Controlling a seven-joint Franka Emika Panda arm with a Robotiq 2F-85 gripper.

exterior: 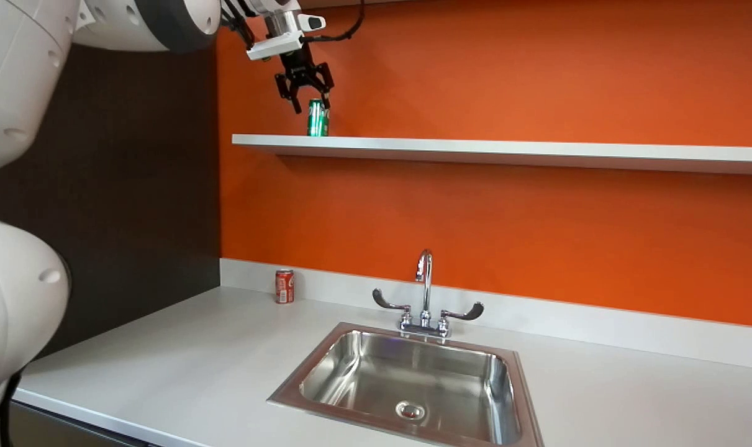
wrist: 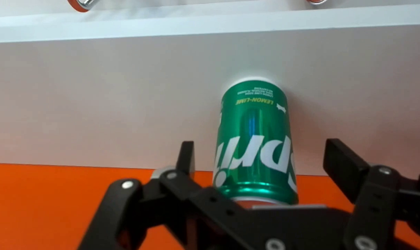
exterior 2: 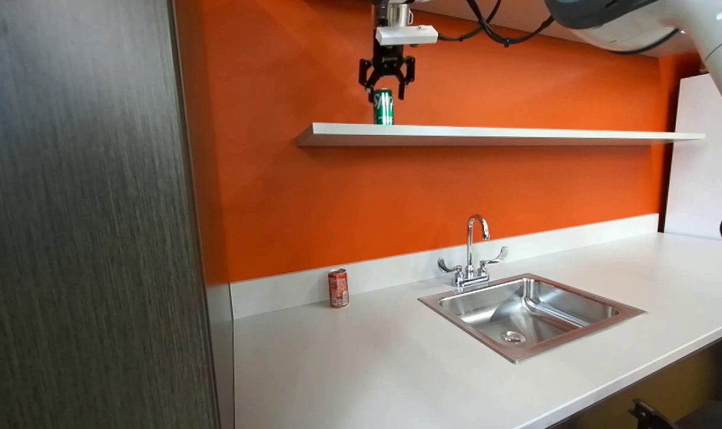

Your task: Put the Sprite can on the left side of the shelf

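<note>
The green Sprite can (exterior: 318, 121) stands upright on the white shelf (exterior: 506, 150), near the shelf's left end. In an exterior view the can (exterior 2: 383, 111) is also near the left end of the shelf (exterior 2: 516, 136). My gripper (exterior: 312, 108) is just above the shelf, around the can's top. In the wrist view the can (wrist: 253, 139) shows upside down between the two fingers of the open gripper (wrist: 260, 149). There is a gap on each side of it. Part of the can's top is hidden behind the gripper's body.
A red can (exterior: 284, 287) stands on the white countertop (exterior: 164, 354) below, by the backsplash. A steel sink (exterior: 338, 347) and a faucet (exterior: 425, 292) lie right of it. A dark panel (exterior: 127, 186) bounds the left side. The orange wall (exterior: 537, 74) is behind the shelf.
</note>
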